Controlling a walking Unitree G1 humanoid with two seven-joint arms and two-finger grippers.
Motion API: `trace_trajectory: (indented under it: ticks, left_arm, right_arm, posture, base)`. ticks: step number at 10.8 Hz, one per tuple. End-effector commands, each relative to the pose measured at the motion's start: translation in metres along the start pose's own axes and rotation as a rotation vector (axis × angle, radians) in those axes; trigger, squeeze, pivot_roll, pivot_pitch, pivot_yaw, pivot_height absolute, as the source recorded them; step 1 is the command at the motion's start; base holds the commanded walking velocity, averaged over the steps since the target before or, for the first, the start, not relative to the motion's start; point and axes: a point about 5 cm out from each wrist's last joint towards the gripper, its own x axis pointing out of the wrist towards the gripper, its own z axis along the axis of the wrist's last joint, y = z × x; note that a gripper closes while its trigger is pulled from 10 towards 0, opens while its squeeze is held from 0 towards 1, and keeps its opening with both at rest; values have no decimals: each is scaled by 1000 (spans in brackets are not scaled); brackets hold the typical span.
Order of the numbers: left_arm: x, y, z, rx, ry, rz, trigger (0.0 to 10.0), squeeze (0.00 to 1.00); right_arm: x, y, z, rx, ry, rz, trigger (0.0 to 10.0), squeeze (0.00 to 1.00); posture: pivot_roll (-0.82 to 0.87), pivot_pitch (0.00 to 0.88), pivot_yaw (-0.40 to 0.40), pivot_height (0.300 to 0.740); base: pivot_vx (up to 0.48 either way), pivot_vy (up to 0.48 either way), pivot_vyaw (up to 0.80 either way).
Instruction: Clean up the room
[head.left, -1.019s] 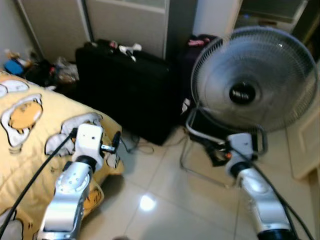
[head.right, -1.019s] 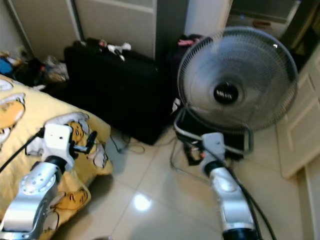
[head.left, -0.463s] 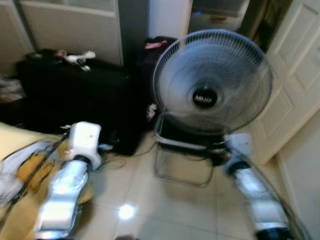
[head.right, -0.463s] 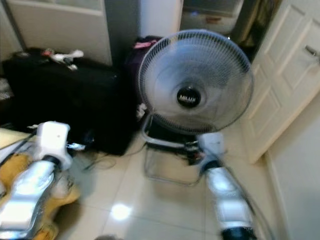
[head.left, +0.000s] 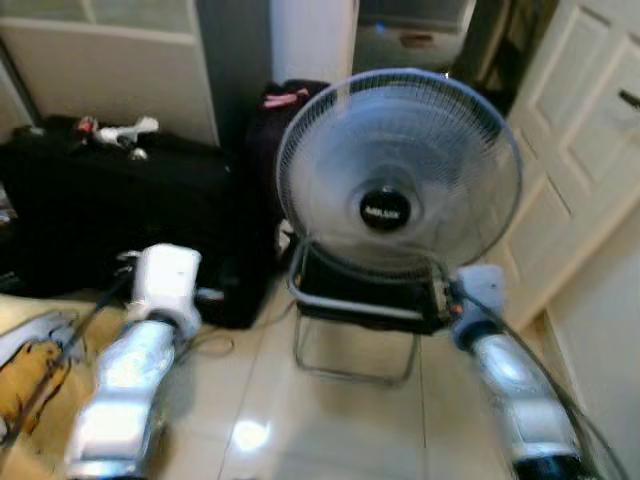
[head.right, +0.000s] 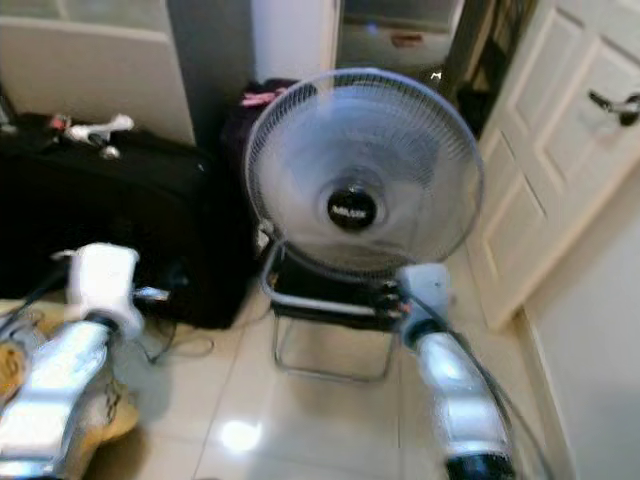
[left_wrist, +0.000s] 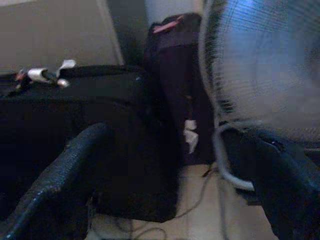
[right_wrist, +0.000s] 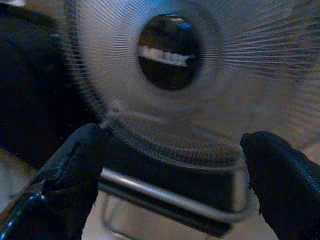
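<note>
Round grey fan (head.left: 398, 170) stands upright on tiled floor (head.left: 340, 430).

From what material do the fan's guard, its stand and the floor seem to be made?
The fan's guard looks like thin metal wire, pale grey, judging by its fine radial ribs. The stand seems bent metal tube with a dull silver shine. The floor is probably glazed tile: cream, glossy, with a bright light reflection and visible joints.

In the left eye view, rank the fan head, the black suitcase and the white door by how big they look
1. Black suitcase and fan head: about alike, and the fan may be nearer, so unranked.
2. White door: smallest as seen, but cut off by the frame edge.
</note>
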Motion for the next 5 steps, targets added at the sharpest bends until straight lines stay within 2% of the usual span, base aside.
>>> trace_trajectory:
  ticks: [1, 4, 5]
  left_arm:
    - [3, -8, 4, -3, -13, -30, 10000, 933]
    - [2, -10, 3, -13, -7, -31, 10000, 933]
    - [2, -11, 3, -30, -6, -30, 10000, 925]
  right_arm:
    - [-2, -13, 3, -23, -6, -33, 10000, 0]
    - [-4, -13, 5, -31, -25, -28, 10000, 0]
    - [-3, -12, 7, -24, -35, -33, 10000, 0]
  posture:
    - [-22, 0, -26, 740]
    - [-24, 0, -26, 740]
    - [-20, 0, -29, 740]
  base:
    - [345, 0, -788]
    - [324, 0, 0]
    - [0, 0, 0]
